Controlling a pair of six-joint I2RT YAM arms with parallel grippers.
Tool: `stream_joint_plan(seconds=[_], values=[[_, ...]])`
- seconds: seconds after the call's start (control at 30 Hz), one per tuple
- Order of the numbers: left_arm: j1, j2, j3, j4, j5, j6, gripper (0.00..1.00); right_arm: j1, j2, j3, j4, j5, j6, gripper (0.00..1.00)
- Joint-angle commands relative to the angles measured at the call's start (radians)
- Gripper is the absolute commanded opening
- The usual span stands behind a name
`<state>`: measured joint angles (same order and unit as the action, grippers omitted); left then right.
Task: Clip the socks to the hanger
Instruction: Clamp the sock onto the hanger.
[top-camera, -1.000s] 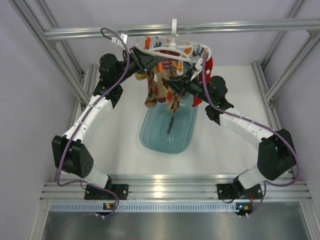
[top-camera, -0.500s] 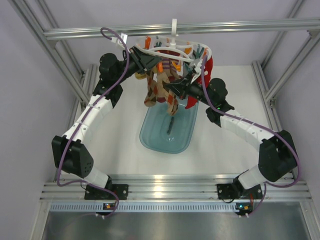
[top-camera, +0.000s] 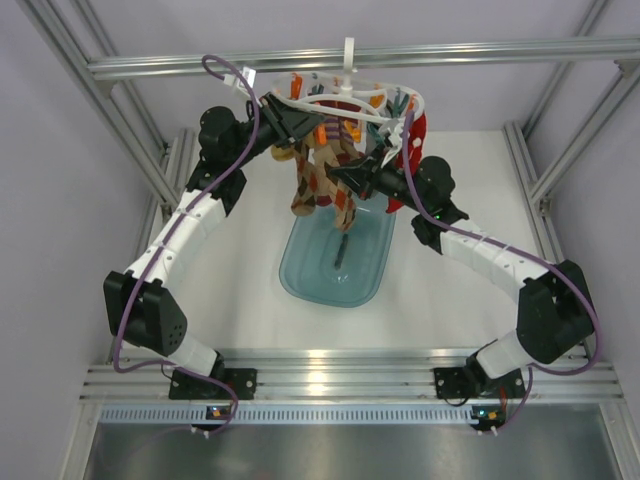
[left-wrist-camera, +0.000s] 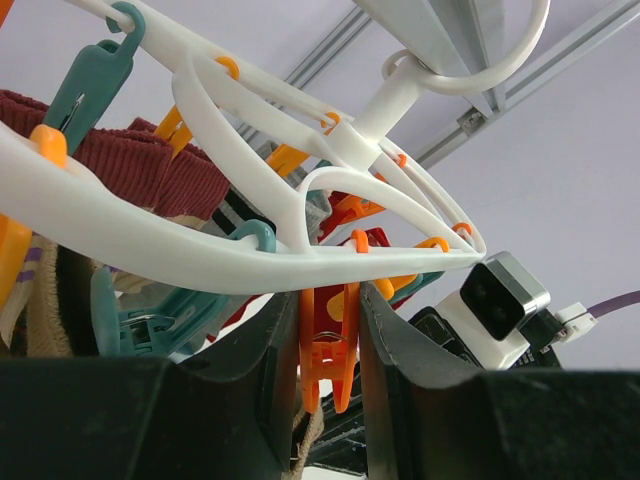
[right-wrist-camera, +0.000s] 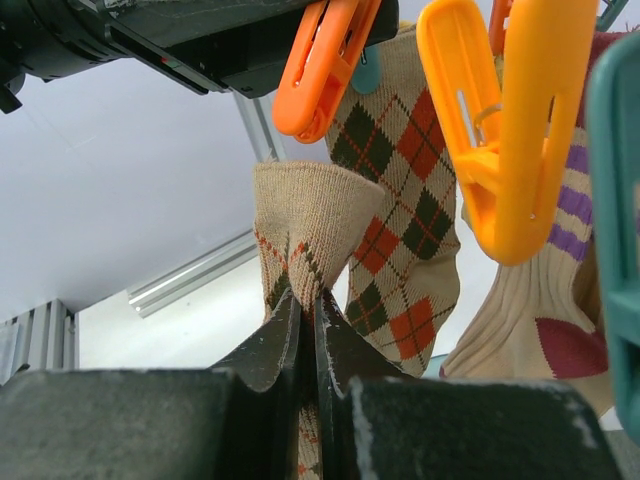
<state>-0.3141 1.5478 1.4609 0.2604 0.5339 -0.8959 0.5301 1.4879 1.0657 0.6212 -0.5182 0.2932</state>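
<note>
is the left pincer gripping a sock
No, the left pincer grips an orange clip, not a sock.

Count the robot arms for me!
2. The left arm, on the left, holds an orange clip on the hanger; the right arm, on the right, pinches a diamond sock.

Both arms rise from their bases with elbows bowed outward. The left gripper (top-camera: 306, 127) points toward 3 o'clock, its fingers (left-wrist-camera: 270, 350) pressed on either side of an orange clip (left-wrist-camera: 328, 340). The right gripper (top-camera: 342, 176) points toward 9 o'clock, pinched tight on an argyle sock (right-wrist-camera: 310, 220).
</note>
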Motion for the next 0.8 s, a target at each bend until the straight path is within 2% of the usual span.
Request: stream_joint_plan(seconds=[0.0,0.77], values=[[0.010,0.021,0.007,-0.056,-0.041,0.009,0.00,0.001,-0.008,0.033,0.025,0.010,0.041,0.00],[-0.003,0.020,-0.004,-0.053,-0.026,0.026,0.00,-0.010,0.041,0.122,0.045,0.024,0.073,0.00]])
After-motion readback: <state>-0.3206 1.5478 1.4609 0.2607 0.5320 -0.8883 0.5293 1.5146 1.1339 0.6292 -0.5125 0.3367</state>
